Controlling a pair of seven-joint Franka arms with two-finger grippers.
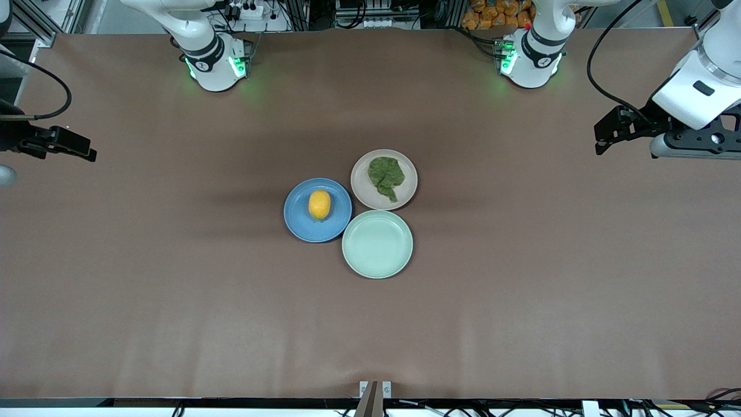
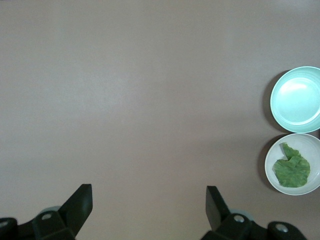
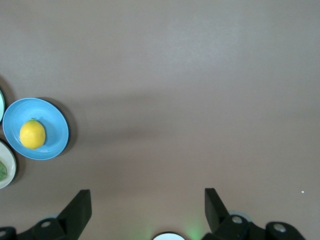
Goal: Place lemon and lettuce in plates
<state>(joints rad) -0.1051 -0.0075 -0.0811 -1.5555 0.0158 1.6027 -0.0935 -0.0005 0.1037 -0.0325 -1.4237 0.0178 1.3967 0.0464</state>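
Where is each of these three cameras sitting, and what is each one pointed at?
Front view: high across the table, facing both arm bases; shows left gripper, right gripper.
Left wrist view: looks down past its open fingers at the lettuce and mint plate.
Right wrist view: looks down past open fingers at the lemon on the blue plate.
Shared: front and left wrist views both show the lettuce.

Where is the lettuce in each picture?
Front view: the lettuce lies in the beige plate, farther from the camera than the mint plate.
Left wrist view: the lettuce is at the picture's edge, in the beige plate.
Right wrist view: only a green sliver shows at the edge.
Shared landmark: the mint plate touching the beige one.
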